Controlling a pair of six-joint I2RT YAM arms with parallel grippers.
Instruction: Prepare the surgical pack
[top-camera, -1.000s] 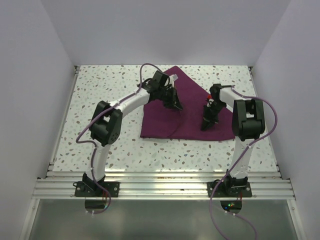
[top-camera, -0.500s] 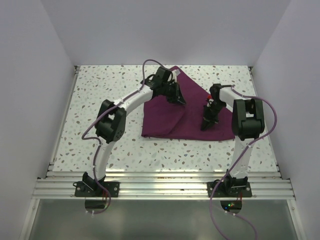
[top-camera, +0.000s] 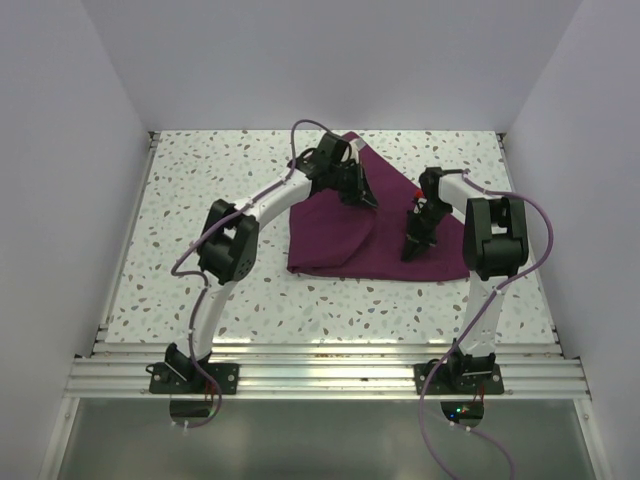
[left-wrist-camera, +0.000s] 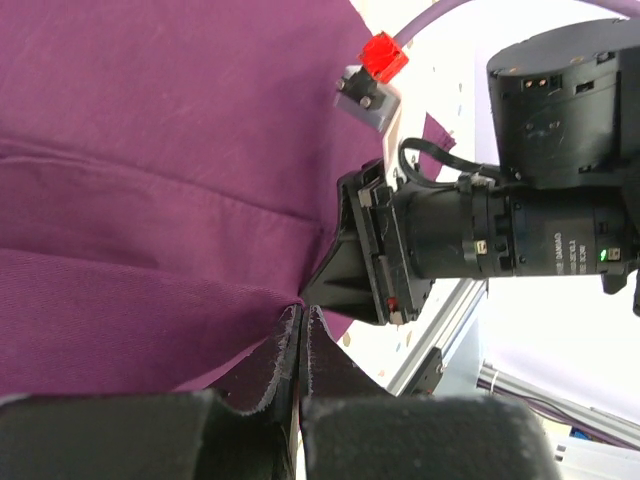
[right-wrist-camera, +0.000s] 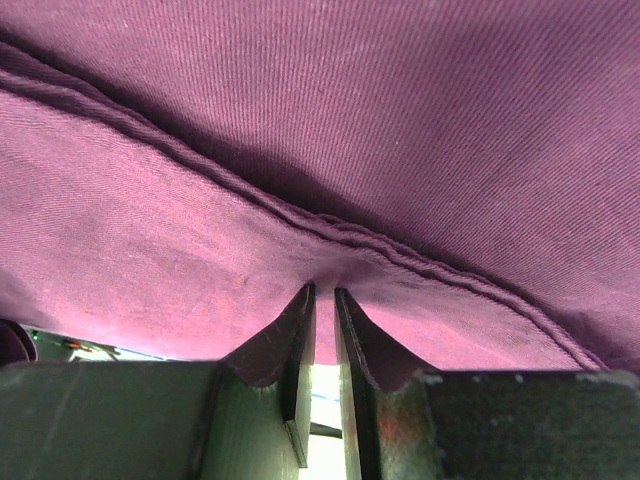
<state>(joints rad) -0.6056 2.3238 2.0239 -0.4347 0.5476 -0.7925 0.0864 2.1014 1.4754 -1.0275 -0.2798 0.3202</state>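
Enclosure: plain white walls (top-camera: 330, 60) are bounding the work area on the left, far and right sides.
Counter: a white speckled counter (top-camera: 200, 170) is carrying the work. A ribbed metal rail (top-camera: 320, 365) is running along its near edge, under both arm bases.
Purple cloth, location: the purple cloth (top-camera: 330, 240) is lying on the far half of the counter, right of centre, with one corner pointing at the far wall.
Purple cloth, condition: its left part is lying doubled over in a loose fold. No tray, instruments or gauze are showing in any view.
Left arm: it is reaching far and to the right, with its tip over the middle of the cloth.
Left end effector: the left end effector (top-camera: 370, 202) is closed, and in the left wrist view (left-wrist-camera: 301, 335) its jaws are pinching a raised ridge of the cloth (left-wrist-camera: 150, 150). The fabric is puckering toward the tips.
Right arm: it is bending back over the right part of the cloth, with its tip pointing down.
Right end effector: the right end effector (top-camera: 410, 250) is nearly closed. In the right wrist view (right-wrist-camera: 325, 300) its fingers (right-wrist-camera: 295, 350) are at the surface of the cloth, just short of a hemmed fold, with a thin slit of light showing between them.
Spacing: the two end effectors are sitting near each other over the cloth, without touching.
Cabling: a purple cable (top-camera: 545, 230) is looping off the right arm.
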